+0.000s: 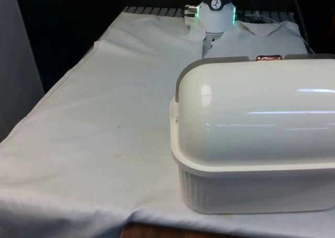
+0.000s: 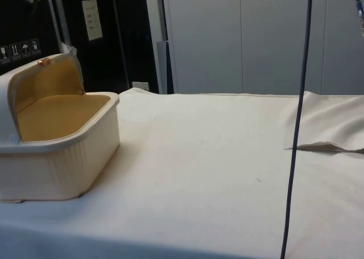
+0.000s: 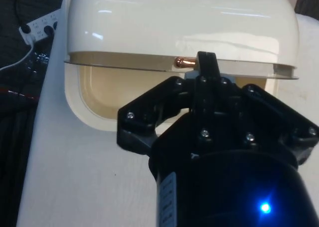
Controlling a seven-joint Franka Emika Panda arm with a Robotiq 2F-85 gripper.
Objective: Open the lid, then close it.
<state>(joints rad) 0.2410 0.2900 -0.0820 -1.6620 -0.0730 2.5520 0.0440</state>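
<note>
The bread box (image 2: 57, 151) sits on the white-clothed worktop (image 1: 104, 117) just ahead of the pincer (image 3: 206, 62), its domed lid (image 3: 179, 27) rolled back and the tan interior (image 2: 60, 115) exposed. The pincer is raised well above the lid's copper handle (image 3: 183, 62); whether it is clenched or released I cannot tell.

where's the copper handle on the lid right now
The copper handle sits at the top edge of the rolled-back lid of the bread box, at the front view's right; in the wrist view the gripper is well above it.
</note>
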